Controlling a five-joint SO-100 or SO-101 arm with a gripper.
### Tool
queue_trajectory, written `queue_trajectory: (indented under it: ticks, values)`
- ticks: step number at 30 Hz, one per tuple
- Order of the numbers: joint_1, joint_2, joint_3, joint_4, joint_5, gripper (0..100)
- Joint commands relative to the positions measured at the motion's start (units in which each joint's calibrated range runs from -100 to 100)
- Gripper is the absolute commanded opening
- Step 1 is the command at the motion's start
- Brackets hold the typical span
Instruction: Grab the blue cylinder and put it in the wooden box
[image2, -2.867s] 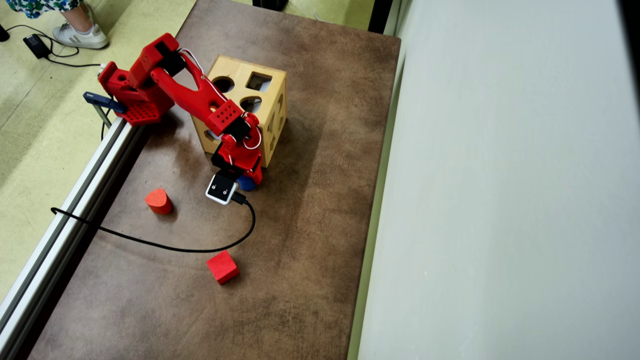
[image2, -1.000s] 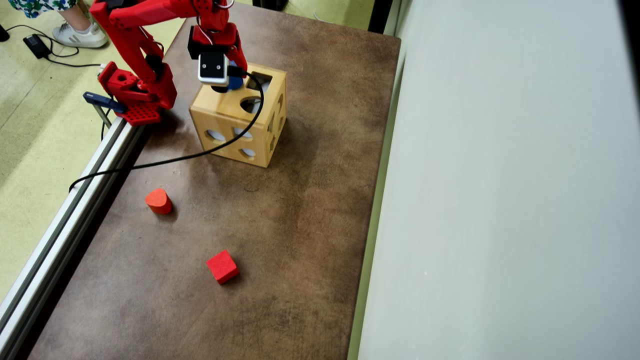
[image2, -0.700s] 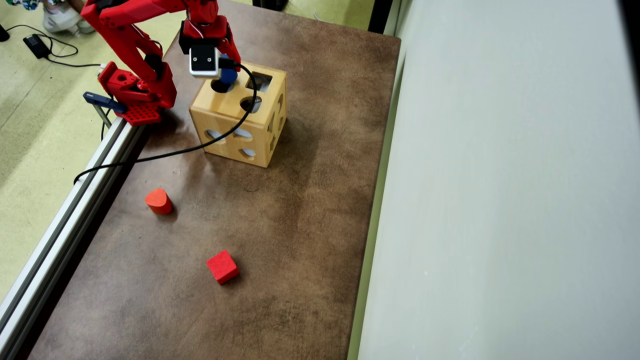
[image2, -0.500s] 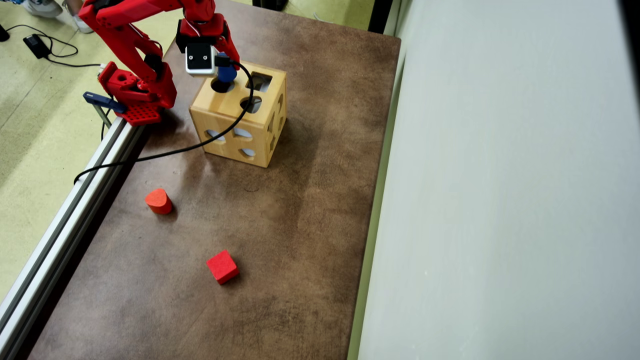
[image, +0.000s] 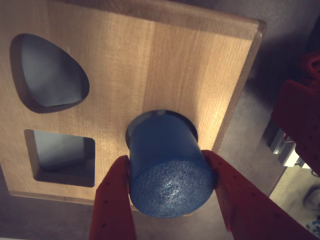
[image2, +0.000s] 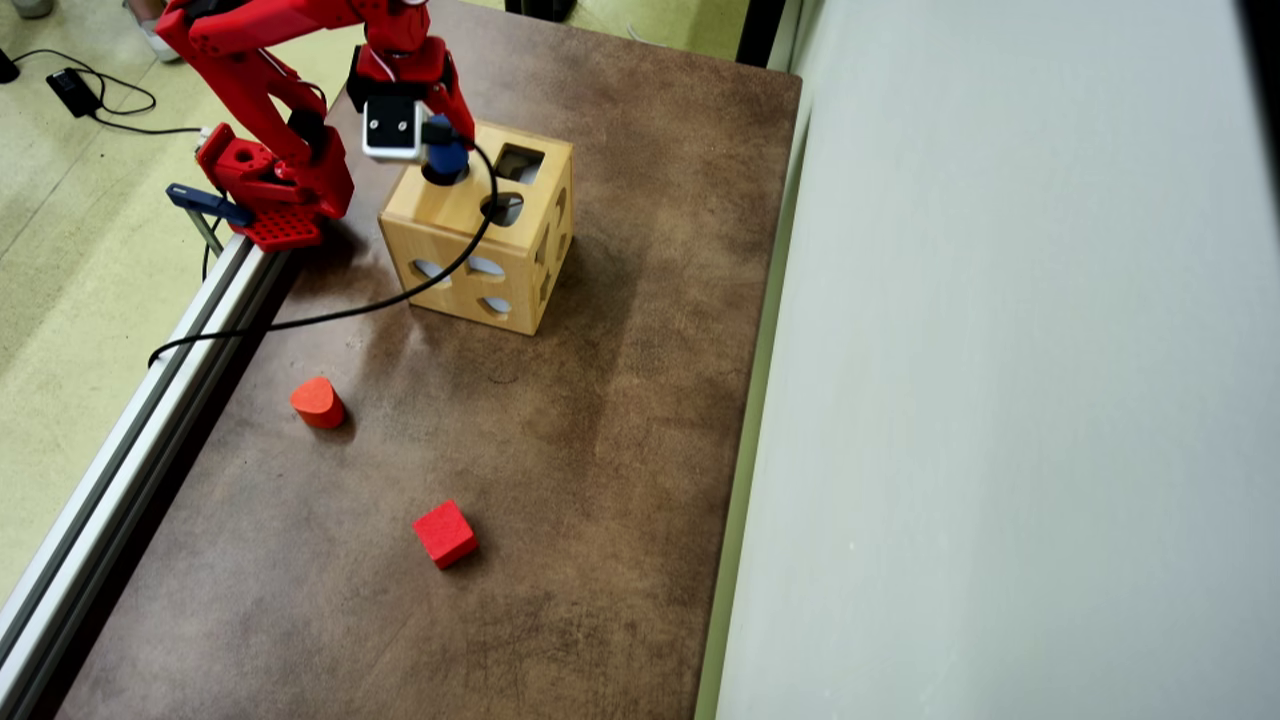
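Wrist view: gripper (image: 172, 187) clamped on blue cylinder (image: 167, 165), red fingers (image: 114, 200) on both flanks. Cylinder axis pointing into round hole (image: 186, 120) in wooden box (image: 150, 65) top, far end apparently at the rim. Teardrop and square holes offset left; nothing obstructing.

Overhead view: blue cylinder (image2: 446, 157) held above box (image2: 440, 225) top, near arm-side corner. Orange-red block (image2: 317, 402) and red cube (image2: 445, 533) well apart on table (image2: 600, 450).
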Motion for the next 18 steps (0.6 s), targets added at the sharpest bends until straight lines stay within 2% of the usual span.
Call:
queue_trajectory:
  ticks: [1,18]
  values:
    - [0.4,-1.9,-0.3,0.6,0.3,2]
    - [0.3,-1.9,-0.2,0.6,0.4,3]
